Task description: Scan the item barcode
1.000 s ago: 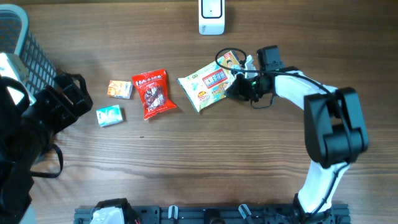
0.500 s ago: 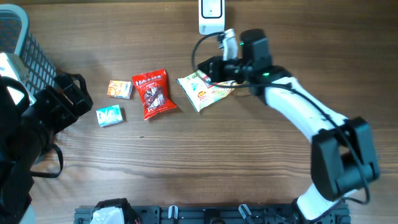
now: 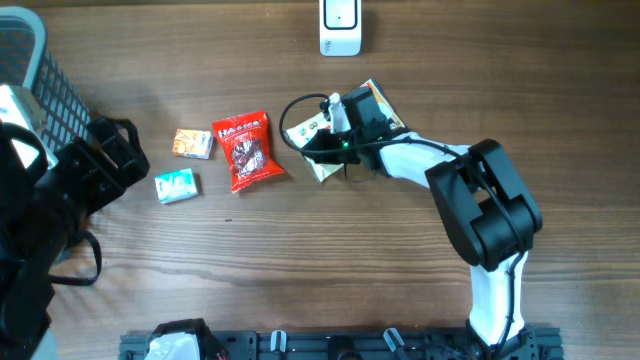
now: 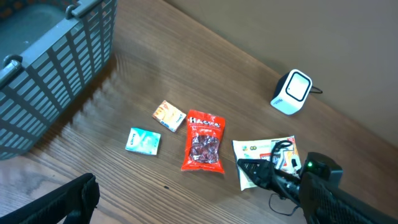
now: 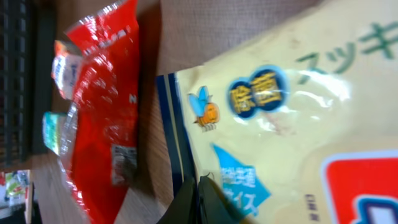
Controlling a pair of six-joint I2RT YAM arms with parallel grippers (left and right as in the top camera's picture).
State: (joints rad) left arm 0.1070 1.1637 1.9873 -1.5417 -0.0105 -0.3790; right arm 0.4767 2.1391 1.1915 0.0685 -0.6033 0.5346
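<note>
The item, a cream packet (image 3: 303, 128) with blue and red print, lies flat on the wooden table just right of a red packet (image 3: 245, 150). My right gripper (image 3: 318, 145) is low over its left part. In the right wrist view the packet (image 5: 298, 124) fills much of the frame and the gripper (image 5: 200, 193) is shut, its tips at the packet's dark-blue edge with nothing seen between them. The white scanner (image 3: 340, 25) stands at the far edge. My left gripper (image 4: 199, 214) is open and high above the table at the left, holding nothing.
A small orange box (image 3: 193, 143) and a teal box (image 3: 176, 186) lie left of the red packet. A grey slatted basket (image 3: 30, 60) stands at the far left. The right arm's cable loops over the cream packet.
My right gripper, shut throughout, swung from the packet's right edge up toward the scanner, then down over the packet's left part. The packet stayed in place. The left arm is still.
</note>
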